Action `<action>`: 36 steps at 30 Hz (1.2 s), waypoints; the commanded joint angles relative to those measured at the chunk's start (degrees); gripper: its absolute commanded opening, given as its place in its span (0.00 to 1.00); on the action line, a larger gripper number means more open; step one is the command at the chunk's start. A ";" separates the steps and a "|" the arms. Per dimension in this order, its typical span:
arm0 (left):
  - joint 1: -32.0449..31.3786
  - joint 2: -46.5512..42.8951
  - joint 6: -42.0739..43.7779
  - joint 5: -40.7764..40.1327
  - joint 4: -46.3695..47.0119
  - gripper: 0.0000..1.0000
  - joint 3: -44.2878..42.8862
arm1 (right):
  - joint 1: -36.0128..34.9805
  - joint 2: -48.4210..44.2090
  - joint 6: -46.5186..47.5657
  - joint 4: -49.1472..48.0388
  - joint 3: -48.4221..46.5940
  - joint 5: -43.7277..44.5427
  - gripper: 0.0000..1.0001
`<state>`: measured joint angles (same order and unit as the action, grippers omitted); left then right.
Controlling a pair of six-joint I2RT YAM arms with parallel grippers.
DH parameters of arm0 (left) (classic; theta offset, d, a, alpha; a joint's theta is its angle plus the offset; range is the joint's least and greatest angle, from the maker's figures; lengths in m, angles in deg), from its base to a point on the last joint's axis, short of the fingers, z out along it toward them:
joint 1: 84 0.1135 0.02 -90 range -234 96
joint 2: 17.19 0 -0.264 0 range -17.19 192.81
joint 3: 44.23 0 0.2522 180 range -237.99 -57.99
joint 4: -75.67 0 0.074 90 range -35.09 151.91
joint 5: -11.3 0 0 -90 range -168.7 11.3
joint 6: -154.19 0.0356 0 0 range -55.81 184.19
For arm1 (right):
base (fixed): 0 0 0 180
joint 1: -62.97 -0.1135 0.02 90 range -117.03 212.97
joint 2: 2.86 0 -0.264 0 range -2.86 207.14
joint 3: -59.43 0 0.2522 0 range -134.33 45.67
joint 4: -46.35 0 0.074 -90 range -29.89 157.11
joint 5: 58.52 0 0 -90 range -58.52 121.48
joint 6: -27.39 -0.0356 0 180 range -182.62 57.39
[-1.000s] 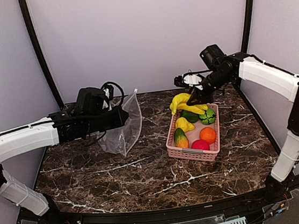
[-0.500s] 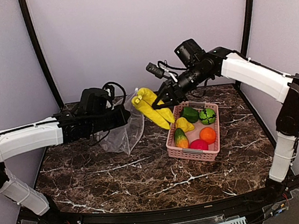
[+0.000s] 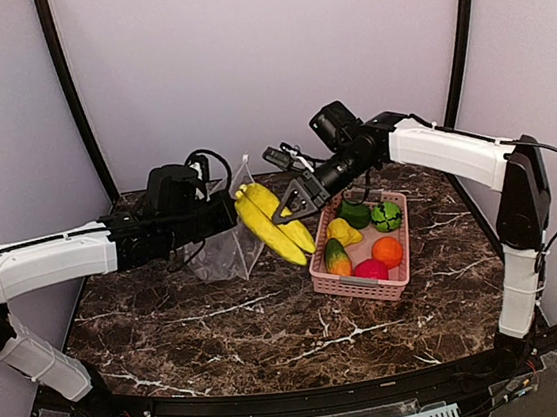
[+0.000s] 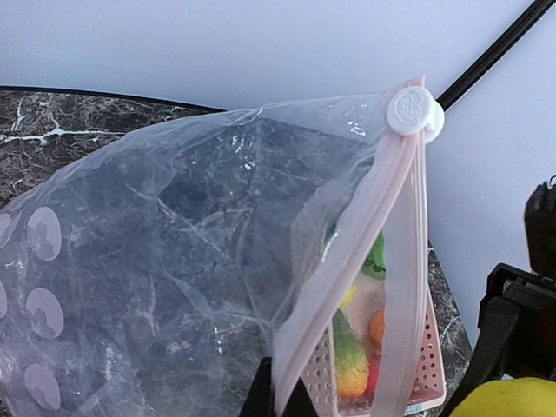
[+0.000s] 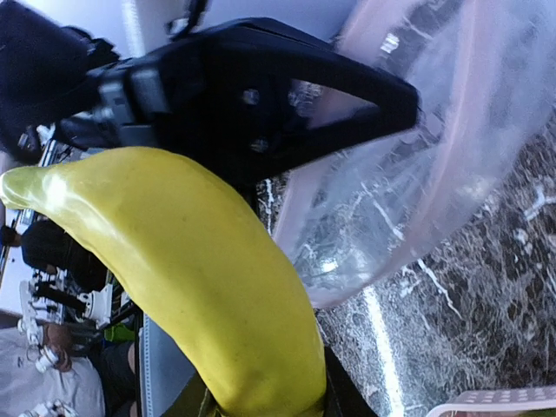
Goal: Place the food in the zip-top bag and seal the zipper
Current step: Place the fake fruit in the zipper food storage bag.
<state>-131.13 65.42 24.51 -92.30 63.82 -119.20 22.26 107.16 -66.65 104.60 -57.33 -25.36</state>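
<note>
Clamping yellow banana bunch (image 3: 273,226) shut in right gripper (image 3: 294,205), hanging it in the air just beside mouth of zip-top bag (image 3: 226,258). Pinching pinkish zipper (image 4: 346,265) edge tight in left gripper (image 4: 278,396), holding bag up above marble table (image 3: 221,326), mouth gaping toward bananas, white slider (image 4: 414,111) at top. Leaving yellow pepper (image 3: 343,231), green pepper (image 3: 353,213), orange (image 3: 387,251), red-pink ball (image 3: 372,270) lying in pink basket (image 3: 360,287), right of bag.

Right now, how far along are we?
Done: nothing bagged; the bag looks empty. In hand: left jaws hold it up, mouth open, and right jaws hold the banana beside the opening. Left: bag it, then the food in the basket, then close the zipper.
</note>
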 commanded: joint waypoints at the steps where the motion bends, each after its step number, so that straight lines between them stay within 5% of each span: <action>1: -0.16 -2.68 1.00 -2.86 2.16 0.01 1.03 | -0.49 1.19 -10.40 -2.51 2.73 9.77 0.08; 17: -3.34 0.83 4.47 -4.14 3.27 0.01 -0.23 | 1.33 5.87 -17.62 -0.52 0.99 23.15 0.00; 27: -5.18 11.19 4.13 0.76 2.26 0.01 -5.82 | -0.33 6.90 -15.83 1.39 -3.17 25.33 0.00; 36: -5.39 11.37 2.79 -0.80 2.31 0.01 -5.62 | 0.10 5.41 -14.51 1.04 -3.75 22.29 0.34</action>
<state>-136.35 78.36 28.16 -92.46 66.20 -124.40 22.48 113.89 -82.78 106.17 -59.39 -0.90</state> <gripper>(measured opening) 0.010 0.295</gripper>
